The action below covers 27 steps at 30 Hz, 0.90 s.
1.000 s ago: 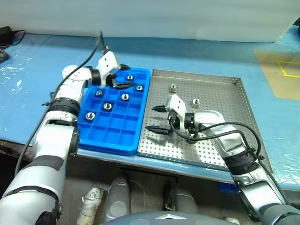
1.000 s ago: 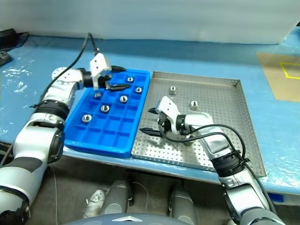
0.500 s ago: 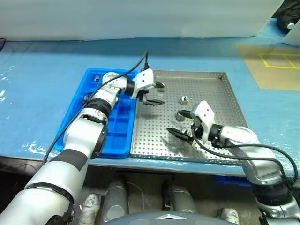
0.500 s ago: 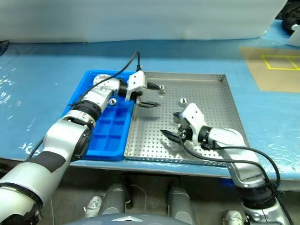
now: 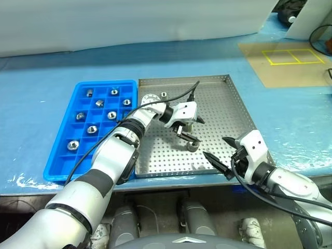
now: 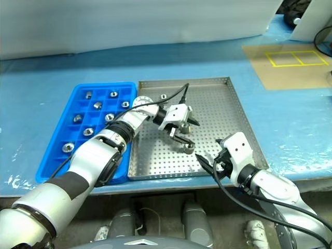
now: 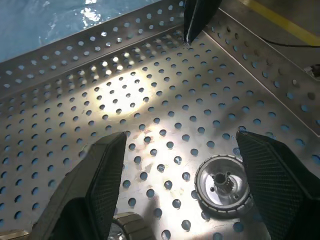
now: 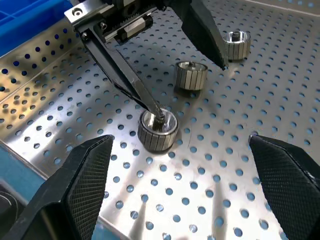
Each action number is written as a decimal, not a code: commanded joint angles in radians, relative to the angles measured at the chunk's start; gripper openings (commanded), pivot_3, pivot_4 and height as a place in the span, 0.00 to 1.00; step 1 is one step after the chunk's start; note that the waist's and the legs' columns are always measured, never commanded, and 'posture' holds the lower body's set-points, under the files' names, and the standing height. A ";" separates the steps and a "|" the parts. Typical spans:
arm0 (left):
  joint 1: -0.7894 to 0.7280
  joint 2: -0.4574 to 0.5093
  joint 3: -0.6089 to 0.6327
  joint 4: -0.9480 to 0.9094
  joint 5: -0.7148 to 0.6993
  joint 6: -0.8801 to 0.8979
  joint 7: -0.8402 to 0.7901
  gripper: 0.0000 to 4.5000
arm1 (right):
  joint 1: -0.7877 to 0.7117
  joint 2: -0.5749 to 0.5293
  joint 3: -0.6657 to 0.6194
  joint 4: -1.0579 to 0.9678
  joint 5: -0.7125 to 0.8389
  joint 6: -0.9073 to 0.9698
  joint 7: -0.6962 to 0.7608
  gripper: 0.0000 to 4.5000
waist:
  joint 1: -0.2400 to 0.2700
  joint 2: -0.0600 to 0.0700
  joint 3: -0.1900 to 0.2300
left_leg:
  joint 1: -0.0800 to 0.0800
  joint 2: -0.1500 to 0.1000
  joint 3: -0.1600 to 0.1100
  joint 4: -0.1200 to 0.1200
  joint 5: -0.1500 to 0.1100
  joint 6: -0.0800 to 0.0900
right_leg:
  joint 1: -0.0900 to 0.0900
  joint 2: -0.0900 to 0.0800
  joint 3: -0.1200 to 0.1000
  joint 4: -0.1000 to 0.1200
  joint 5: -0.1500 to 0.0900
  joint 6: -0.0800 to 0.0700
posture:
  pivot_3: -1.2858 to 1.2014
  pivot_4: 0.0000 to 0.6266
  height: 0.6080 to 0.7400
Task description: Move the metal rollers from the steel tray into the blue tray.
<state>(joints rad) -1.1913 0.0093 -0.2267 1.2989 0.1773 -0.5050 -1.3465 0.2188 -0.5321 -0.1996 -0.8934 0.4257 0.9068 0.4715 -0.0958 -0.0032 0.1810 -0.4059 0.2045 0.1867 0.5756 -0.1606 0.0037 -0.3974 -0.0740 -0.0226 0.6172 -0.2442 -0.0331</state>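
Rollers (image 5: pixel 192 146) lie beneath the left pincer (image 5: pixel 188 128), angled down, released; right pincer (image 5: pixel 220 155) also released.

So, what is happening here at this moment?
A two-armed robot is sorting small silvery metal rollers from the perforated steel tray into the blue compartment tray, where eight already sit. Its left tool hangs open over the rollers in the steel tray; the right tool waits open near the front rim.
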 commanded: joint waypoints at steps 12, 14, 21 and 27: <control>0.053 0.029 -0.063 0.002 0.088 -0.042 -0.024 0.82 | 0.059 0.023 -0.010 -0.105 0.041 0.018 -0.083 1.00 | -0.073 0.001 0.000 | 0.000 -0.002 0.000 0.000 -0.002 0.010 | 0.007 -0.002 -0.001 -0.012 0.001 0.001 | 0.20 0.24 1.00; 0.056 0.033 -0.083 0.005 0.114 -0.037 0.003 0.82 | 0.060 0.020 -0.011 -0.104 0.044 0.017 -0.086 1.00 | -0.083 0.001 0.000 | 0.000 -0.003 0.000 0.000 -0.003 0.010 | 0.007 -0.002 -0.001 -0.012 0.001 0.001 | 0.20 0.24 1.00; 0.066 0.036 -0.101 0.013 0.140 -0.032 0.031 0.64 | 0.053 0.009 -0.010 -0.101 0.049 0.018 -0.089 1.00 | -0.106 0.001 -0.001 | 0.003 -0.004 -0.002 0.001 -0.005 0.008 | 0.012 -0.003 -0.002 -0.012 0.001 0.001 | 0.20 0.24 1.00; 0.064 0.039 -0.093 0.015 0.133 -0.039 0.036 0.44 | 0.031 -0.008 -0.010 -0.085 0.056 0.017 -0.084 1.00 | -0.117 0.001 -0.001 | 0.003 -0.008 -0.004 0.004 -0.006 0.009 | 0.014 -0.006 -0.002 -0.012 0.001 0.002 | 0.21 0.24 1.00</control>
<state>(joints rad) -1.1301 0.0408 -0.3183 1.3107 0.3086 -0.5384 -1.2972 0.2589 -0.5322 -0.2019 -0.9568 0.4678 0.9275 0.3883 -0.2123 -0.0022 0.1804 -0.4032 0.1960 0.1830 0.5799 -0.1664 0.0130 -0.3838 -0.0806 -0.0248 0.6049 -0.2436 -0.0315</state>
